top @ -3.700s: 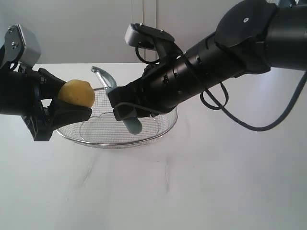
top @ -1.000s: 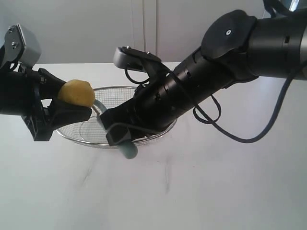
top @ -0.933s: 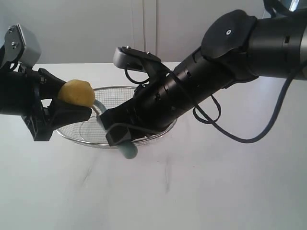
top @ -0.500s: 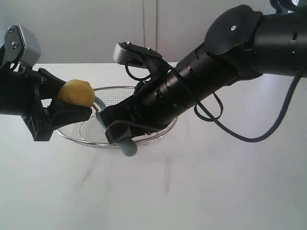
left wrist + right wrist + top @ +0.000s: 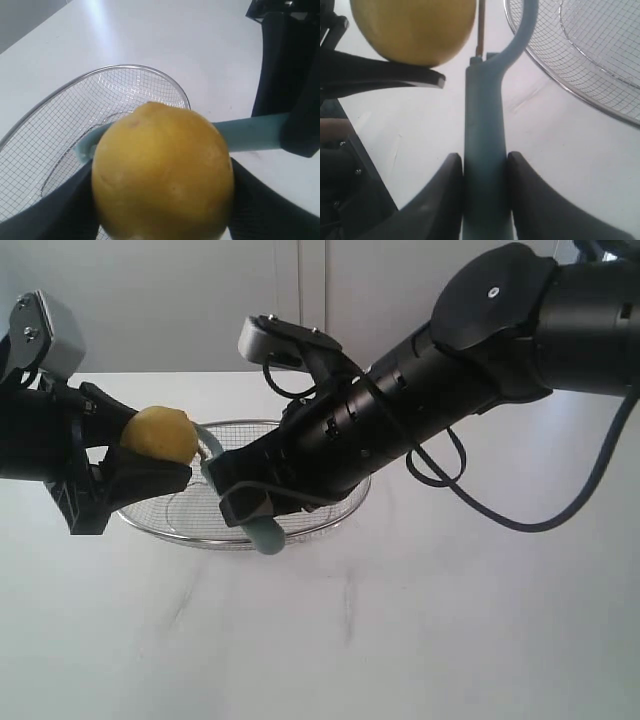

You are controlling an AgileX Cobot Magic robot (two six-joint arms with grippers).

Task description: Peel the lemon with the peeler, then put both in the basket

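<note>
My left gripper (image 5: pixel 140 465) is shut on the yellow lemon (image 5: pixel 160 434), holding it above the left rim of the wire basket (image 5: pixel 330 512). The lemon (image 5: pixel 162 175) fills the left wrist view between the dark fingers (image 5: pixel 55 215). My right gripper (image 5: pixel 250 502) is shut on the teal handle of the peeler (image 5: pixel 266 536), reaching across from the right. In the right wrist view the peeler (image 5: pixel 485 150) stands between the two pads (image 5: pixel 437 200), its curved head (image 5: pixel 522 30) reaching up beside the lemon (image 5: pixel 415 30). The blade end sits right at the lemon's side.
The basket (image 5: pixel 100 100) rests on a white table (image 5: pixel 400 640), with a pale wall behind. The big black right arm (image 5: pixel 450 390) stretches over the basket's right half. The left arm's body (image 5: pixel 40 430) fills the left edge.
The right gripper with the peeler has come down slightly and shifted left against the lemon. The left gripper and lemon have stayed put.
</note>
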